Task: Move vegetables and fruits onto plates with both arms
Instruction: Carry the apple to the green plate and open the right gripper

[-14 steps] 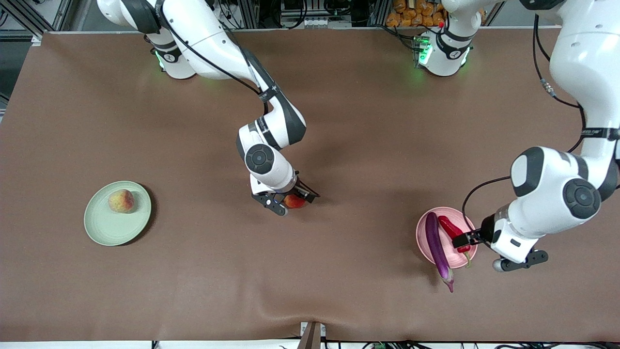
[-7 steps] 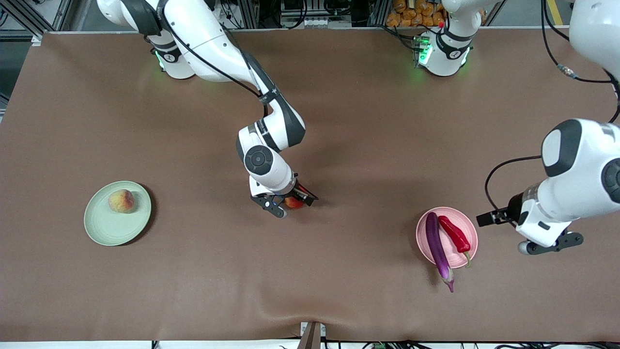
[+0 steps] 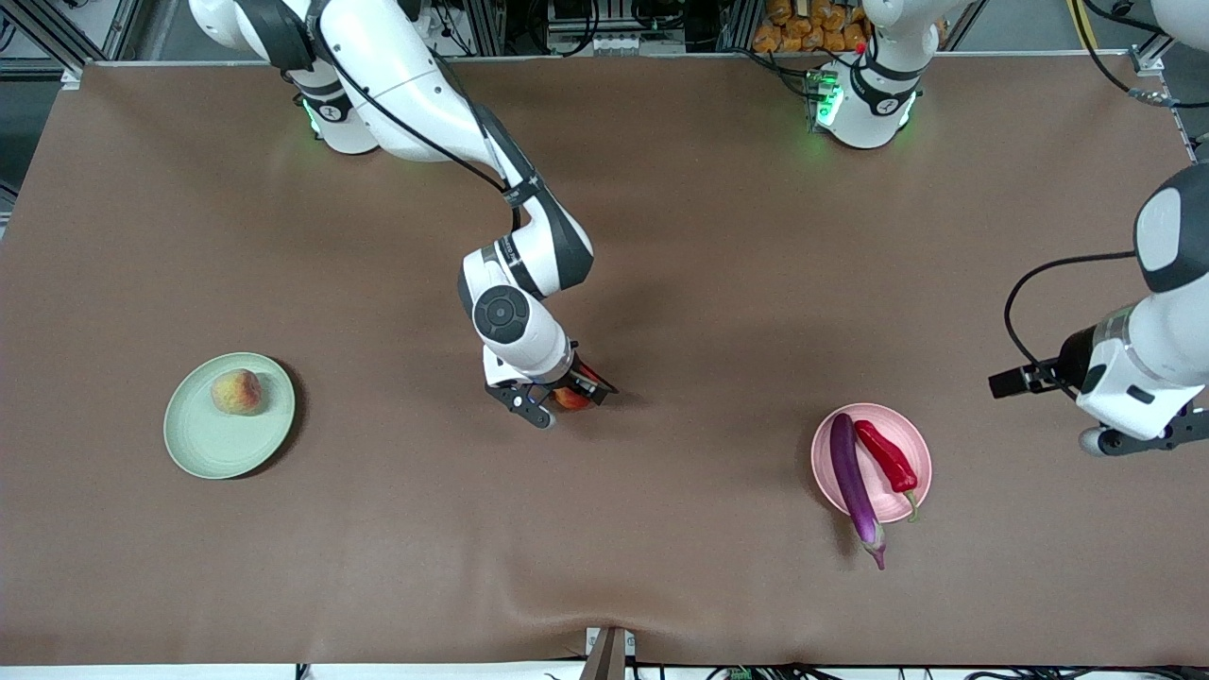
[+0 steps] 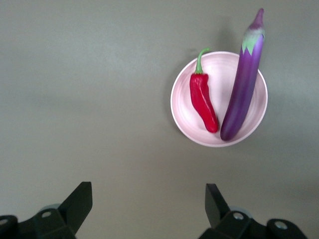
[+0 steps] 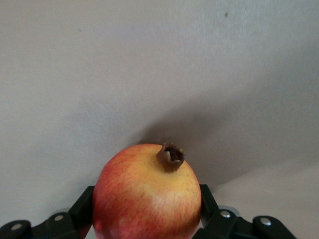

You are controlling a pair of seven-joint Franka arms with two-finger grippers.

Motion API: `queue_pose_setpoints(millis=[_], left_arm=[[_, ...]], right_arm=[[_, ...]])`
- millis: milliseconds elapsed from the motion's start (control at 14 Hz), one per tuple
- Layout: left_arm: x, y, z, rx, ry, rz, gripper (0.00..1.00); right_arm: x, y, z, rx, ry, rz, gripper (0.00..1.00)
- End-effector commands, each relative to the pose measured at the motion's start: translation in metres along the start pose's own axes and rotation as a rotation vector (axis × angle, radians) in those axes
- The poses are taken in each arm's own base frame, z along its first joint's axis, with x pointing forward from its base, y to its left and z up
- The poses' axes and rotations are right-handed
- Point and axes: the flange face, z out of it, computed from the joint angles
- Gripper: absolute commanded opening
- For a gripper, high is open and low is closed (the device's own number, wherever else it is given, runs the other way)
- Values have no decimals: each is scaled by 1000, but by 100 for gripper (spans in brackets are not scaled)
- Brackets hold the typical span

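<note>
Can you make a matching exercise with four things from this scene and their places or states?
Things:
1. peach
2. eggplant
3. red round fruit
4. left gripper

Places or states:
A. between the right gripper's fingers
B. open, above bare table
C. on the green plate
D. on the pink plate, tip over its rim

Pairs: 1-C, 2-D, 3-A, 4-B

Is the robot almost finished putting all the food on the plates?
Nearly. The peach already sits on the green plate, and the eggplant and chili pepper lie on the pink plate. The right gripper is shut on the last red fruit at the middle of the table. It is not yet on a plate. The left gripper is open and empty.
</note>
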Motion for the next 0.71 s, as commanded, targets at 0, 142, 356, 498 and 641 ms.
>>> queue_pose_setpoints(millis=[0,142,356,498,641], left_arm=[[-30,4,-37,-1,-17,9,100],[-40,1,-56,-8,2,12,100],[-56,3,-72,5,-15,24,100],[-70,11,-88,-29,-13,13,100],[-82,15,-101,-40,-7,13,100]], right_arm=[[32,10,-44,-23,-21,-57,63],[70,35,-82,-70,-77,-138,63],[140,88,-134,-68,-136,-255,63],[189,138,-153,-52,-170,-356,63],[237,194,-155,-38,-206,-441,61]])
